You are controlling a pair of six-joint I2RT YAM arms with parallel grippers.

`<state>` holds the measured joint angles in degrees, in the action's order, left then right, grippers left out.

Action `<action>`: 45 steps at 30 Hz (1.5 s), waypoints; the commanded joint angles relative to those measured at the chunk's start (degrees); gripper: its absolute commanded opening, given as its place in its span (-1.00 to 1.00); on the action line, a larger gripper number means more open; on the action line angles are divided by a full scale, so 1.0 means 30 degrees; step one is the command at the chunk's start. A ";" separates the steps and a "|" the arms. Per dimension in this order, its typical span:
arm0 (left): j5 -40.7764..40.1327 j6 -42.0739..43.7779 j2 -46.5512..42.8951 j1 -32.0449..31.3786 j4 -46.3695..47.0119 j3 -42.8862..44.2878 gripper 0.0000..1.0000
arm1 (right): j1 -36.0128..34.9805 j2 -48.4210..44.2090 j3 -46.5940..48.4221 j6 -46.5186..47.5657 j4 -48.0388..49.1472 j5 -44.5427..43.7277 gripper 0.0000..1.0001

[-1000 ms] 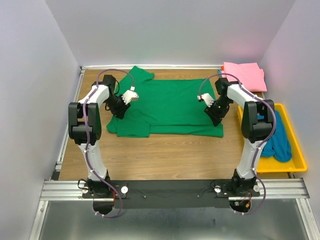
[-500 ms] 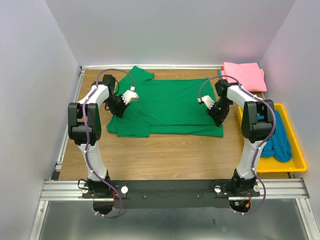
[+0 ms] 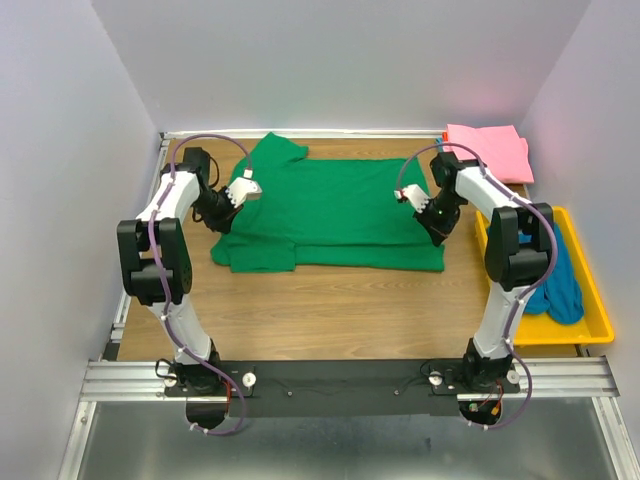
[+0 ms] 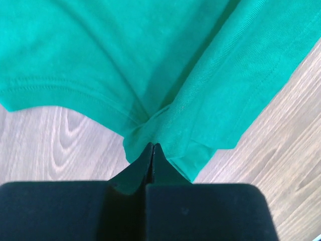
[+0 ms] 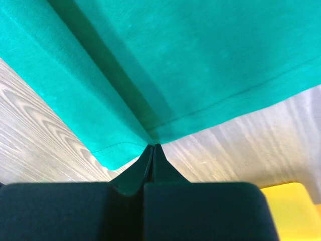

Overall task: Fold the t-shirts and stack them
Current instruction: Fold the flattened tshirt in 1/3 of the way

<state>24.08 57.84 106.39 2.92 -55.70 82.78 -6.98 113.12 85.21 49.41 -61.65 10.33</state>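
Observation:
A dark green t-shirt (image 3: 330, 212) lies spread on the wooden table, also in the left wrist view (image 4: 150, 55) and the right wrist view (image 5: 200, 55). My left gripper (image 3: 220, 218) (image 4: 153, 145) is shut on a bunched fold at the shirt's left edge near the sleeve. My right gripper (image 3: 437, 232) (image 5: 153, 146) is shut on the shirt's right edge, by the hem. A folded pink t-shirt (image 3: 490, 150) lies at the back right corner. A teal-blue t-shirt (image 3: 555, 275) lies crumpled in the tray.
A yellow plastic tray (image 3: 603, 322) stands along the right edge of the table. White walls close in the table on the left, back and right. Bare wood (image 3: 330, 310) lies between the green shirt and the arm bases.
My left arm has swung left and back, pulling the shirt's left side with it. My right gripper has lifted slightly with the right edge. Both have closed.

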 commanded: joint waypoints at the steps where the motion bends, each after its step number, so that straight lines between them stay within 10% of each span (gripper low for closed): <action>1: -0.0057 0.0582 -0.0687 0.0433 -0.0475 -0.0173 -1.00 | -0.0192 -0.0471 0.1068 0.0113 -0.0779 -0.0337 -0.99; 28: 0.0149 -0.0736 0.1978 0.0463 0.0227 0.2552 -1.00 | -0.0221 0.2751 0.3940 0.0114 -0.0135 -0.1509 -0.98; 31: -0.0085 -0.1203 0.2184 0.0463 0.0695 0.2669 -0.68 | -0.0221 0.2782 0.4086 -0.0353 -0.0105 -0.1626 -0.70; 35: 0.0235 -0.1382 0.1483 0.1046 0.0610 0.2582 -0.11 | 0.0275 0.2023 0.3942 -0.1583 -0.0163 -0.1276 0.22; 45: 0.2199 -0.1468 -0.1917 0.3217 0.0079 -0.3098 -0.03 | 0.2005 -0.0646 -0.0393 -0.6271 -0.0575 0.2737 0.25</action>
<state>26.50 54.37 103.83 12.36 -54.74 79.15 -1.39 113.06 87.61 37.23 -62.72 12.53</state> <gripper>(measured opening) 0.480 0.625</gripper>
